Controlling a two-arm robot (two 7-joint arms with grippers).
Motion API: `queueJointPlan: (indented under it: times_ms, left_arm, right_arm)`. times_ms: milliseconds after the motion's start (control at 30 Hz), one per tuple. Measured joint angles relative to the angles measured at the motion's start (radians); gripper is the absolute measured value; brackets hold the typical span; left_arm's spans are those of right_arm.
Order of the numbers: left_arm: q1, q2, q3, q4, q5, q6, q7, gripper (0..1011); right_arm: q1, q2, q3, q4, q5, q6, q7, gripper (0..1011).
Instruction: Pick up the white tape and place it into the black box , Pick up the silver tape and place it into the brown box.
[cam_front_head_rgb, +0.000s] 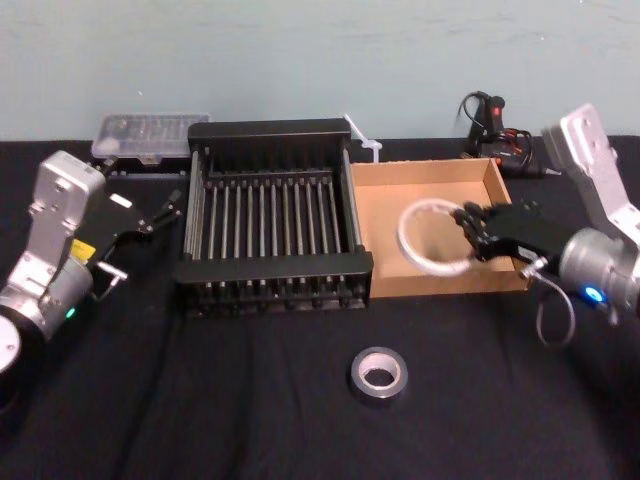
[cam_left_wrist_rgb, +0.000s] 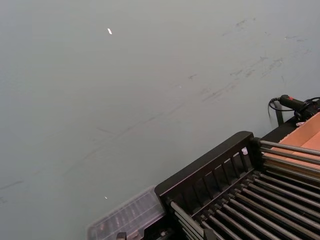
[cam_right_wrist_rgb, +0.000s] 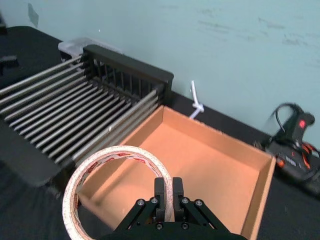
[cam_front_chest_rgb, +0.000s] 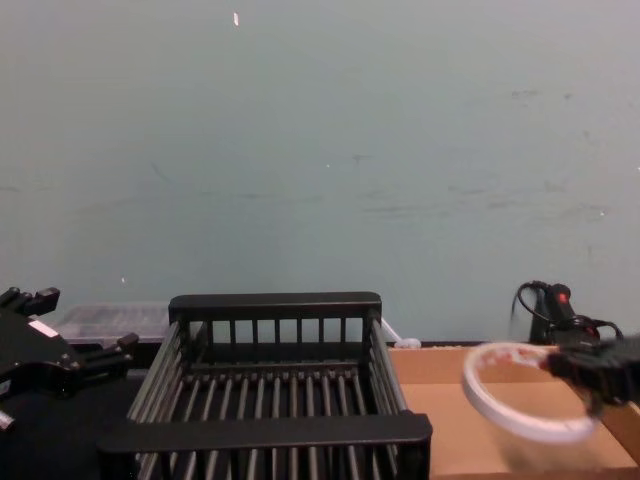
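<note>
Over black cloth, the right gripper (cam_front_head_rgb: 468, 232), fingers clamped on the white tape (cam_front_head_rgb: 432, 238), hangs above the brown box (cam_front_head_rgb: 437, 180) and needs carrying leftward to the black box (cam_front_head_rgb: 270, 205); left gripper (cam_front_head_rgb: 165, 212) waits, fingers apart.

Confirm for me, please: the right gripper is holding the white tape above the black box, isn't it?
Not quite. The right gripper does hold the white tape, but above the brown box, not the black box. The head view shows it.

Matt cardboard brown box (cam_front_head_rgb: 432, 186), glossy silver tape (cam_front_head_rgb: 378, 374)
</note>
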Motion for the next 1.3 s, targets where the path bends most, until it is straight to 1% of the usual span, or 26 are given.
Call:
queueJointPlan:
  times_ms: [33,100,133,267,300,433,467,567,700,767,1000,1233,1300]
  left_arm:
    - [0.000,0.000,0.000,0.000,0.000,0.000,0.000,1001]
    - [0.000,0.000,0.000,0.000,0.000,0.000,0.000,1001]
    - [0.000,0.000,0.000,0.000,0.000,0.000,0.000,1001]
    - [0.000,0.000,0.000,0.000,0.000,0.000,0.000,1001]
    - [0.000,0.000,0.000,0.000,0.000,0.000,0.000,1001]
    - [0.000,0.000,0.000,0.000,0.000,0.000,0.000,1001]
    - [0.000,0.000,0.000,0.000,0.000,0.000,0.000,1001]
    - [0.000,0.000,0.000,0.000,0.000,0.000,0.000,1001]
    - [0.000,0.000,0.000,0.000,0.000,0.000,0.000,1001]
    - [0.000,0.000,0.000,0.000,0.000,0.000,0.000,1001]
    - [0.000,0.000,0.000,0.000,0.000,0.000,0.000,1001]
    - [0.000,0.000,0.000,0.000,0.000,0.000,0.000,1001]
    - [0.000,0.000,0.000,0.000,0.000,0.000,0.000,1001]
  right_arm:
    - [0.025,-0.014,-0.010,0.019,-0.006,0.000,0.002,97]
    - [0.044,-0.026,-0.018,0.031,-0.011,0.000,0.005,97]
    - [0.067,-0.039,-0.030,0.047,-0.017,-0.001,0.009,97]
    - [0.110,-0.065,-0.052,0.079,-0.029,-0.002,0.017,97]
    - [0.130,-0.078,-0.063,0.095,-0.036,-0.003,0.021,98]
    - [0.178,-0.112,-0.090,0.133,-0.051,-0.003,0.033,98]
    - [0.178,-0.112,-0.090,0.133,-0.051,-0.003,0.033,97]
    - [0.211,-0.137,-0.112,0.164,-0.061,-0.006,0.042,97]
    - [0.237,-0.158,-0.129,0.193,-0.071,-0.013,0.049,97]
    - [0.260,-0.178,-0.145,0.224,-0.081,-0.019,0.055,97]
    - [0.306,-0.226,-0.172,0.294,-0.095,-0.034,0.068,98]
    - [0.338,-0.263,-0.192,0.345,-0.103,-0.050,0.082,97]
    - [0.340,-0.266,-0.194,0.350,-0.104,-0.052,0.084,97]
